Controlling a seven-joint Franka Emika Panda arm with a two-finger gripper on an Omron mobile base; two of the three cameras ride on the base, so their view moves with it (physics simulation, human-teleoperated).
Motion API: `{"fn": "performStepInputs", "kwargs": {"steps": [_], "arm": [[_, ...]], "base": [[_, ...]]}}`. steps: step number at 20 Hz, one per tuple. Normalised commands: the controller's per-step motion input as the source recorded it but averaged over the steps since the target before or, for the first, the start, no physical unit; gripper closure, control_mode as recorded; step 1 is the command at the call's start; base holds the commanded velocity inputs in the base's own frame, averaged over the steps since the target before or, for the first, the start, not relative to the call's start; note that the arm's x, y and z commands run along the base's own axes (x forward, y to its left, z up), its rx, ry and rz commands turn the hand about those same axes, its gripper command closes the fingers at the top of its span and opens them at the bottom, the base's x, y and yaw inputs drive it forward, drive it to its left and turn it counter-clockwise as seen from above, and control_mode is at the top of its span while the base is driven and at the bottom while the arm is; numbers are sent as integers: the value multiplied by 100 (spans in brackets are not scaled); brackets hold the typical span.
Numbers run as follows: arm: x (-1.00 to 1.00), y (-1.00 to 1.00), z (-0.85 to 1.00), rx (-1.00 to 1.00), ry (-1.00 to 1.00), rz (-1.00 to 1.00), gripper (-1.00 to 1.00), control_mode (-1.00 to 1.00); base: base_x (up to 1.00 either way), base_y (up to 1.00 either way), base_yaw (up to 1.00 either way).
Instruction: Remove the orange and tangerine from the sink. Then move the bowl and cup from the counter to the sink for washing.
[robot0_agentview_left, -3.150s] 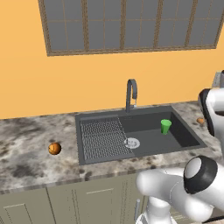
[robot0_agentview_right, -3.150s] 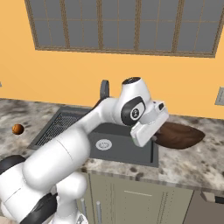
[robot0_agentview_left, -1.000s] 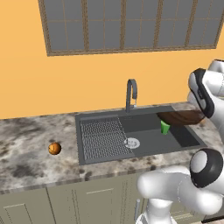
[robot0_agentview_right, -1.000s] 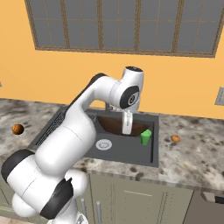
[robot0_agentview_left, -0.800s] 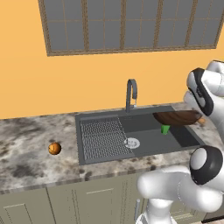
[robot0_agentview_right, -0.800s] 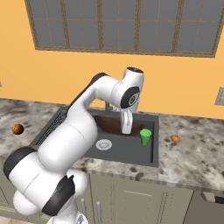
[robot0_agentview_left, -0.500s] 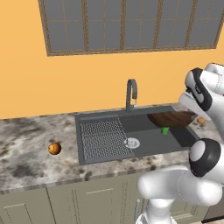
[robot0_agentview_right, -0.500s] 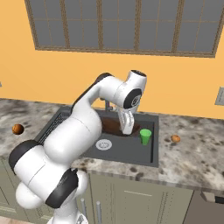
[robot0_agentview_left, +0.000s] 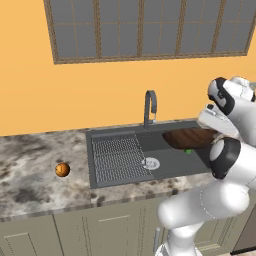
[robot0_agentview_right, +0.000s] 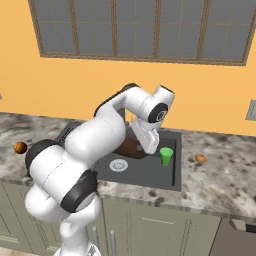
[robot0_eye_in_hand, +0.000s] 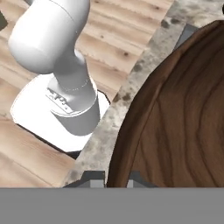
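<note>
Gripper (robot0_eye_in_hand: 115, 179) clamps bowl (robot0_eye_in_hand: 175, 118) rim in hand view; right base view adds cup (robot0_agentview_right: 166, 155)

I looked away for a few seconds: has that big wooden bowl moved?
Yes. The bowl was beyond the right end of the sink, over the counter; now, pinched by the tool, it hangs over the basin, nearer the faucet.

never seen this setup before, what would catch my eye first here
Probably the big white arm bent over the sink, its gripper shut on the rim of the reddish-brown bowl, held over the basin's right half. Next, the bright green cup in the sink beside the bowl, and a small orange fruit on the counter left of it.
</note>
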Motion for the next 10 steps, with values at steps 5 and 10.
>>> {"fn": "performStepInputs", "kwargs": {"steps": [5,10], "arm": [[16,0,-16,5,-2,15,100,-100],[6,0,-16,2,-2,14,100,-100]], "base": [[0,0,0],[0,0,0]]}}
